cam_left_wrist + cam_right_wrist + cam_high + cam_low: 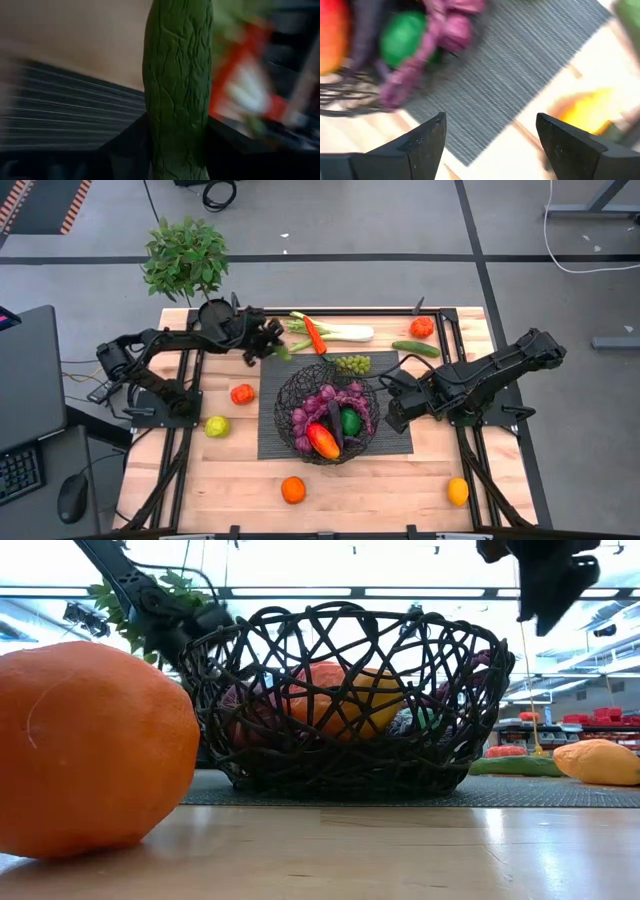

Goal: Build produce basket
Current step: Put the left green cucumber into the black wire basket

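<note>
From above, my left gripper [272, 340] hangs over the desk's far edge, left of the leek [345, 333], clamped on a cucumber [283, 351]. The basket [326, 412] sits mid-desk on the dark mat [395, 435], holding several pieces of produce. My right gripper [391, 402] hovers just right of it.

At table level, an orange [90, 745] looms in front of the basket [350, 700].

My left wrist shows the cucumber [178, 90] gripped upright.

My right wrist shows fingers [425, 137] spread wide, empty, above the mat [520, 65].

two oranges [292, 490], two cucumbers [415, 349], one basket [300, 385], one leek [345, 333]
</note>
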Tool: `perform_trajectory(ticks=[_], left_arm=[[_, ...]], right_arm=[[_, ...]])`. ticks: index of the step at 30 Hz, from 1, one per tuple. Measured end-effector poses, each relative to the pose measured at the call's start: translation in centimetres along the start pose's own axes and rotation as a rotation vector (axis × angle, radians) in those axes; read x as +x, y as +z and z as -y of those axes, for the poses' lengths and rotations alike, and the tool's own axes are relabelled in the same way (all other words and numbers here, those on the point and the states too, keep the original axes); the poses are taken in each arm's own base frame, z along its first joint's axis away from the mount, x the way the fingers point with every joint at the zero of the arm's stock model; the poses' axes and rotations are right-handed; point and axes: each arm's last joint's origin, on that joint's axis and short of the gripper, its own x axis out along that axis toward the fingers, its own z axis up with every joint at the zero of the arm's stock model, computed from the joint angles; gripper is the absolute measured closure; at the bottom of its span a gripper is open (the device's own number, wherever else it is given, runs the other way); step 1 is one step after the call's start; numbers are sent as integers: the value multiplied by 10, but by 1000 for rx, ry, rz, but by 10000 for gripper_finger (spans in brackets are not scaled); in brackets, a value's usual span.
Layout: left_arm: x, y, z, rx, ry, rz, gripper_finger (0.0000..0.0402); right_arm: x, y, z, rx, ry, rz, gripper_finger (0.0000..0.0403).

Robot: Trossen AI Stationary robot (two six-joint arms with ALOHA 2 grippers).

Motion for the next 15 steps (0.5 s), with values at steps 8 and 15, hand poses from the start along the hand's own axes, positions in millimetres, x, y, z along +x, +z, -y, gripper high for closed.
perform_trajectory(ticks=[8,15], left_arm=[[-17,-52,71,273,-252,-109,237],[-61,-112,134,675,-509,-163,248]], right_arm=[[-18,-7,27,95,-70,20,94],[-36,-14,43,144,6,106,94]])
